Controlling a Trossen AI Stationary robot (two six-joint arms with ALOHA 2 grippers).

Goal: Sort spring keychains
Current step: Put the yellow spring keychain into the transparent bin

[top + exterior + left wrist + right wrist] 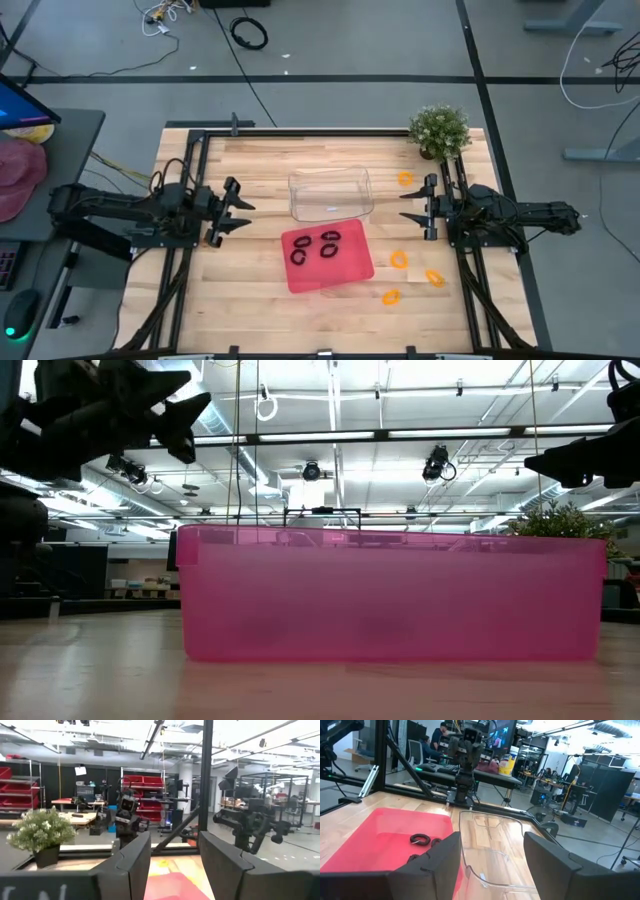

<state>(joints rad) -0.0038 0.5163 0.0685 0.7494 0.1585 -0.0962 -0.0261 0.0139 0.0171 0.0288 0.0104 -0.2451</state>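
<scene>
You are seeing no legible brand or writing on anything here. Your left gripper [243,212] is hovering above the table with its fingers spread and nothing between them; the red tray [350,268] is lying just ahead of it and toward the table's front edge. That tray is holding the four black spring keychains [316,247], bunched in the half nearer the clear container [331,194], which is sitting empty just beyond the tray, between your two grippers. Your right gripper [409,205] is facing the clear container from the other side, fingers also spread and gripping nothing. One orange spring keychain [404,179] is lying just behind that gripper, near the potted plant [439,130]; the other three orange spring keychains [399,260] are lying loose on the wood, in front of the right arm beside the tray.
</scene>
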